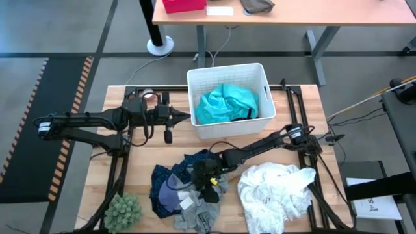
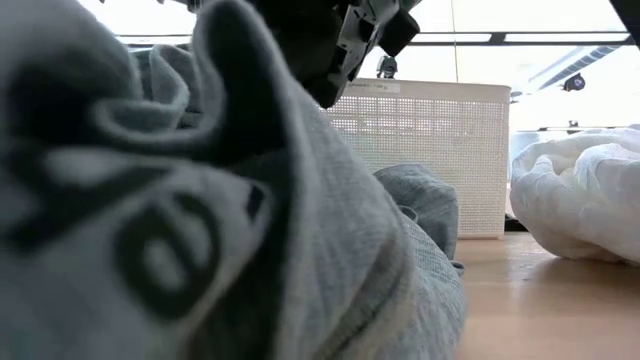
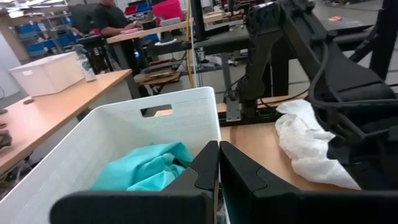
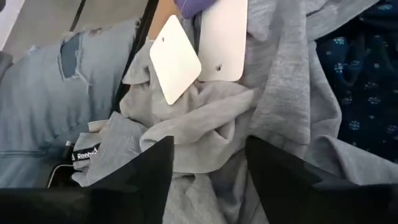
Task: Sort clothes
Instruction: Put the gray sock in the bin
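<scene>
Directly beneath the right gripper (image 4: 208,165), whose fingers are hanging spread and empty, the grey garment (image 4: 205,124) is lying crumpled in the pile, looking light and limp, so pinching its raised fold between the fingers is probably safest, while the left gripper (image 3: 217,171) is waiting clenched beside the bin (image 3: 112,137).

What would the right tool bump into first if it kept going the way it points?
Most likely the grey garment: the right tool is open just above its folds, beside two white tags.

bin (image 1: 263,84): white perforated plastic, matt
table (image 1: 338,156): pale wood, smooth
grey garment (image 4: 261,118): soft knit cloth
tags (image 4: 176,59): probably paper
white garment (image 1: 276,192): crumpled cloth
</scene>
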Tool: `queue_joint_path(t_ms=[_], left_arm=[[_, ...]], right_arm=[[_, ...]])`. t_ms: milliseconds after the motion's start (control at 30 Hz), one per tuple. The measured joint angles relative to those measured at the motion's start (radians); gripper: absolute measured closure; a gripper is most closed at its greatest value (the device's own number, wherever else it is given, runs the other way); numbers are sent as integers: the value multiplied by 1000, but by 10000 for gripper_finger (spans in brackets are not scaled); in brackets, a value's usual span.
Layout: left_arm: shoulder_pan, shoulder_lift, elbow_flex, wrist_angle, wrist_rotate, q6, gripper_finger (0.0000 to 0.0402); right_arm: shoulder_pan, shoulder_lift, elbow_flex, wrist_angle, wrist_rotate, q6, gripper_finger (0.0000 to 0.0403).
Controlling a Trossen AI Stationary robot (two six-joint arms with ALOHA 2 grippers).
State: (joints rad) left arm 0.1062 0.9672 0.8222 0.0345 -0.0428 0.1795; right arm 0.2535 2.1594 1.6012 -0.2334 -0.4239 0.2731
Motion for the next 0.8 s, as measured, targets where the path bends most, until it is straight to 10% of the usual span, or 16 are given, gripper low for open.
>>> queue_joint_path(t_ms=[333,800], left_arm=[[0,0,0,3,-2,-24,402],[0,0,0,88,-2,-36,402]], right_arm=[[7,4,0,30,45,-54,393],[8,-220,0,-13,120,-158,402]])
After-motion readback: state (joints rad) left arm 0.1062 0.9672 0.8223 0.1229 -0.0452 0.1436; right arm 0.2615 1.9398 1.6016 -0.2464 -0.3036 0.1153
